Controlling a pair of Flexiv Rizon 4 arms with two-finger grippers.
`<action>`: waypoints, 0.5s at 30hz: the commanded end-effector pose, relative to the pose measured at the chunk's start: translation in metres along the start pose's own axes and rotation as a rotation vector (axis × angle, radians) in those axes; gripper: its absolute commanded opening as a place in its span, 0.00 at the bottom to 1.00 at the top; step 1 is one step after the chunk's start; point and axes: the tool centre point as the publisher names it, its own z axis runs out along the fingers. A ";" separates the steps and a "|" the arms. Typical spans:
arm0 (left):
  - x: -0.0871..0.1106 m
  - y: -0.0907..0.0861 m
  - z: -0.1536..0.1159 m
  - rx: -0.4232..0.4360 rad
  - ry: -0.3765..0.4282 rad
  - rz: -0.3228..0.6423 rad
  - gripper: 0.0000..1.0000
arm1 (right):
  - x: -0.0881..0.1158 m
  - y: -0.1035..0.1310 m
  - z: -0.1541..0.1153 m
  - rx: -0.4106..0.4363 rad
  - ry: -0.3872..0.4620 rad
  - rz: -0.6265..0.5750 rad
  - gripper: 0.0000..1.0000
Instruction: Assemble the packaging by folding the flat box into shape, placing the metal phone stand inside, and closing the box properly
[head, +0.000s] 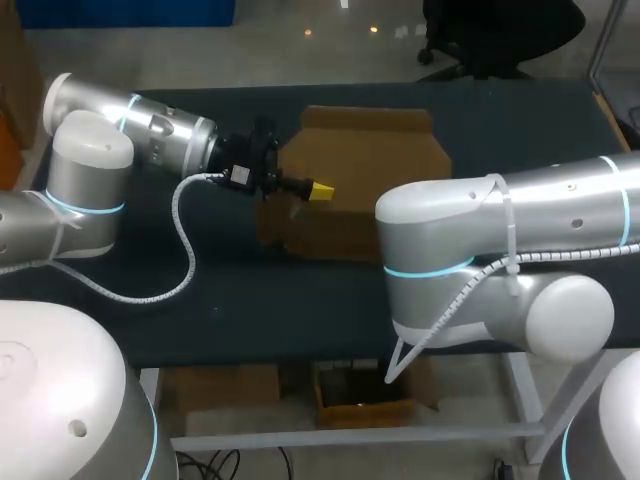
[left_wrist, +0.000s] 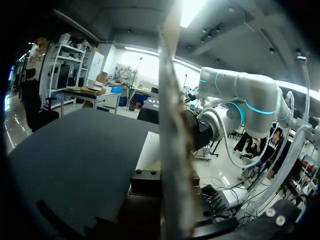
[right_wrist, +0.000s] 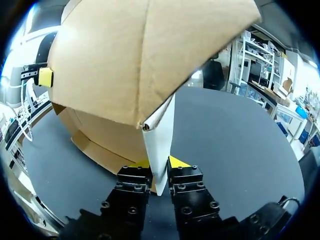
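Note:
A brown cardboard box (head: 360, 170), partly raised into shape, stands on the dark table. My left gripper (head: 320, 190) is shut on its left edge; in the left wrist view that cardboard edge (left_wrist: 172, 125) runs upright between the fingers of the left gripper (left_wrist: 172, 190). In the right wrist view the box (right_wrist: 125, 60) looms over my right gripper (right_wrist: 160, 167), whose fingers stand slightly open around a pale hanging flap (right_wrist: 161, 140). The left gripper's yellow tip (right_wrist: 45, 76) shows at the box's left side. No phone stand is in view.
My right arm's elbow (head: 450, 240) hides the box's near right part and the right gripper in the head view. Dark tabletop (head: 200, 300) lies bare in front of and to the left of the box.

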 end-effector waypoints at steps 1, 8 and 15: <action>-0.001 0.002 0.001 0.000 0.002 0.000 0.00 | 0.007 0.000 0.003 -0.003 -0.020 0.000 0.12; -0.001 0.002 0.001 0.000 0.002 0.000 0.00 | 0.008 0.004 0.007 0.004 -0.061 -0.011 0.08; -0.001 0.002 0.001 0.000 0.002 0.000 0.00 | 0.010 0.005 0.008 0.015 -0.090 -0.008 0.00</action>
